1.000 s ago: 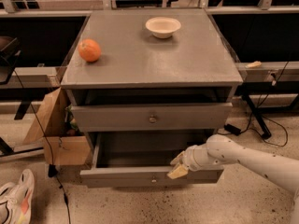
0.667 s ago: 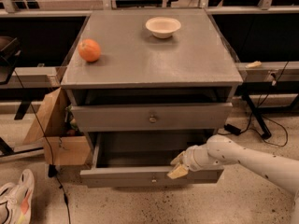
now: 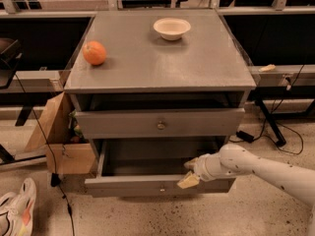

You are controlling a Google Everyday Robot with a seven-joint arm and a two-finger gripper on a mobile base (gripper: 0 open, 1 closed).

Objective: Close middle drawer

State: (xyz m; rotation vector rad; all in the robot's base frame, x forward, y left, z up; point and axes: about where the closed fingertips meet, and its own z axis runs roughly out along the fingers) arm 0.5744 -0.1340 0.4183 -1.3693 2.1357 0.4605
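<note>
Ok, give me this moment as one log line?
middle drawer: pulled far out, not yet closed | gripper: at its front rim, right of centre | cabinet top: orange, bowl

High frontal camera looks down on cabinet [image 3: 162, 65], jaws at lower right.
</note>
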